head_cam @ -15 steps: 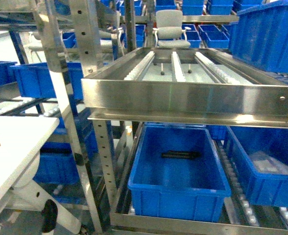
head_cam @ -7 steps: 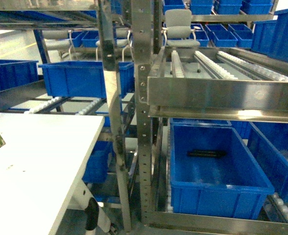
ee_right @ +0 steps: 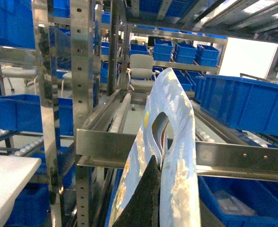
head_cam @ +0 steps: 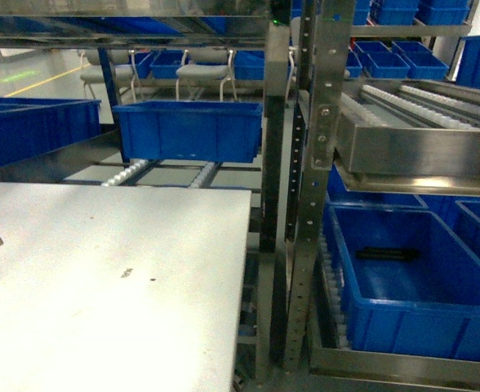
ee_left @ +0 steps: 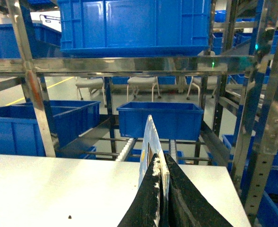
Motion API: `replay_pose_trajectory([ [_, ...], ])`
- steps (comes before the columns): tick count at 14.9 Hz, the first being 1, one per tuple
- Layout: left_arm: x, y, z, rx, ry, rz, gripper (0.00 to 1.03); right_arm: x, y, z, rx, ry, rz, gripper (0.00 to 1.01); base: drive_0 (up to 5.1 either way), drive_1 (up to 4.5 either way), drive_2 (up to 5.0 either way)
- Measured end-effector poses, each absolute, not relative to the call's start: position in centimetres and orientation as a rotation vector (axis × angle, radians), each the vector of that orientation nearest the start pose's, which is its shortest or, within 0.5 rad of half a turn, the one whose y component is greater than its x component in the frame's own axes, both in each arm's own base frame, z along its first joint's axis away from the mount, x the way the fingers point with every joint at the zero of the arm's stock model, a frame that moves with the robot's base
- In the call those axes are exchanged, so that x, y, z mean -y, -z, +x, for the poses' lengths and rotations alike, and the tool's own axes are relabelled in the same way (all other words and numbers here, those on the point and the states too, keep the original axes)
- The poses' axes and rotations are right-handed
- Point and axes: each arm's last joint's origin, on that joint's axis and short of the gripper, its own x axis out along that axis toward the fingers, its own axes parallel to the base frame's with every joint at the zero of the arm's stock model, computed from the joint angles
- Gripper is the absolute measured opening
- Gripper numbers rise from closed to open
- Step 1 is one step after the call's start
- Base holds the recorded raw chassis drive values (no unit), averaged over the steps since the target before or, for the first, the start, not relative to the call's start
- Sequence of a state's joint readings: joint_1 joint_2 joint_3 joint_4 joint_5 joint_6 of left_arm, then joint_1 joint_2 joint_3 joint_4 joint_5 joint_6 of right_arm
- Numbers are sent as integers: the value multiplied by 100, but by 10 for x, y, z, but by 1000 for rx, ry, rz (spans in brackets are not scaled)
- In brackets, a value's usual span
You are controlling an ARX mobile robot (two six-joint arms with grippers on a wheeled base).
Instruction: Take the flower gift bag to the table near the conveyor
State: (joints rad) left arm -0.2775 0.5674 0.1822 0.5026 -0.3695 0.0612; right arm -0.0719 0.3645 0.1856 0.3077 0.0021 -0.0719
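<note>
White table [head_cam: 117, 278] beside conveyor [head_cam: 420, 122]; both fingers pinching flower gift bag [ee_right: 174, 156], mostly cropped.

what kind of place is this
Most likely a warehouse or order-picking area: steel-framed conveyor racks with white roller lanes, many blue plastic bins on shelving, and a white table as a workstation.

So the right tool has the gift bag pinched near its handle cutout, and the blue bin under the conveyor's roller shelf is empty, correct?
Not quite. The blue bin under the conveyor is not empty: the head view shows a dark elongated object lying on its floor. The rest holds: the right tool is shut on the gift bag just below its handle cutout.
</note>
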Motion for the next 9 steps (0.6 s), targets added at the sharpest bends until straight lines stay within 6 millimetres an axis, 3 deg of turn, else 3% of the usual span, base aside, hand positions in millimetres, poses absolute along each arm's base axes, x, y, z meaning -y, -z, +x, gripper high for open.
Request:
replay_pose_trajectory([
  [9,29,-220,139,108,-95,24,2,9,-226,121,127,79,-76,2,-503,243,243],
])
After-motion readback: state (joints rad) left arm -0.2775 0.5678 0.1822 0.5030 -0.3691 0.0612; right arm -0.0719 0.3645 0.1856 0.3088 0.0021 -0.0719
